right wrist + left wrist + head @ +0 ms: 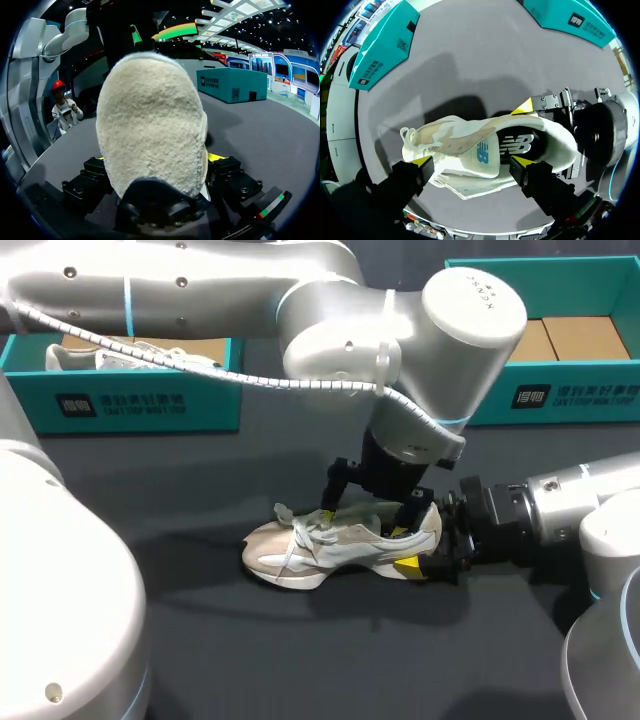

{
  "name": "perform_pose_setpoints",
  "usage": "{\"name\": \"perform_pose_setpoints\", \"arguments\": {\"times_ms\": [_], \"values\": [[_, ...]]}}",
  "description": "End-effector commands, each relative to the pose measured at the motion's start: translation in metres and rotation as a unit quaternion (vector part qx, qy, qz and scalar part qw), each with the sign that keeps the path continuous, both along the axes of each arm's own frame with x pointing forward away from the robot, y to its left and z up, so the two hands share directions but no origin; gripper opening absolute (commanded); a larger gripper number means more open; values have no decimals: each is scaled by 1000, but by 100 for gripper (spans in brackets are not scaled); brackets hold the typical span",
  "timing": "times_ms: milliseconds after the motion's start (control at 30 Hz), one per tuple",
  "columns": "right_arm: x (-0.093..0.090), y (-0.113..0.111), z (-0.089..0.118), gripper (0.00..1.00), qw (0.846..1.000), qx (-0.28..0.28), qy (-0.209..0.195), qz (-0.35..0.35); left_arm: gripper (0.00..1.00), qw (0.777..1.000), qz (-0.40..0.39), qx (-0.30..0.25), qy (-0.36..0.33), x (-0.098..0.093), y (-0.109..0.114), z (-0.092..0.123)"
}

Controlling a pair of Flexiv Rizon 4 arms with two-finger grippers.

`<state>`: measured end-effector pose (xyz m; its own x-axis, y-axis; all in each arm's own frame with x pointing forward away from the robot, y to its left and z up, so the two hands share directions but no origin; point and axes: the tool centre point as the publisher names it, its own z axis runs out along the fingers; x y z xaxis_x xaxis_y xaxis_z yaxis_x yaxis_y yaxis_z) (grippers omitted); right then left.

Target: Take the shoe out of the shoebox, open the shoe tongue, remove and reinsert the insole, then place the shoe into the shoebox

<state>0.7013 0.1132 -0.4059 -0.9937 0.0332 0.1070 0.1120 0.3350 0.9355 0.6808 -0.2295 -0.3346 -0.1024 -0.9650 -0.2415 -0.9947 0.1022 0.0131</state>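
At table (200,640) centre: cream shoe (330,545), toe to 9 o'clock, laces (300,530) loose, dark insole (520,145) partly hidden by the collar. Right gripper (423,545) clamps the heel at 3 o'clock, far finger hidden. Left gripper (366,520) spread over the opening, gripping nothing.

The left arm (300,310), thick and silver, covers the far middle of the dark surface (200,640) in the head view. It also covers the far edge of the left teal cardboard shoebox (130,400), where a second pale shoe (75,358) shows only in part. The right teal cardboard shoebox (570,390) is cut off at the right edge. The heel of the cream and beige lace-up sneaker (330,545) hides all but one yellow tip of the right gripper (428,545). In the right wrist view that fuzzy heel blocks the toe and the laces. Beneath the left gripper (471,161), the sneaker's sole is out of sight.
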Motion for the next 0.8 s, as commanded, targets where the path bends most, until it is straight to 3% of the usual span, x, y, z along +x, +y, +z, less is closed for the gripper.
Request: {"name": "perform_pose_setpoints", "arguments": {"times_ms": [33,800], "values": [[0,2,-1,0,1000,-2,0,0,100,1000,11,21,0,-1,-7,-3],[0,2,-1,0,1000,-2,0,0,100,994,20,100,29,-3,14,-19]]}}
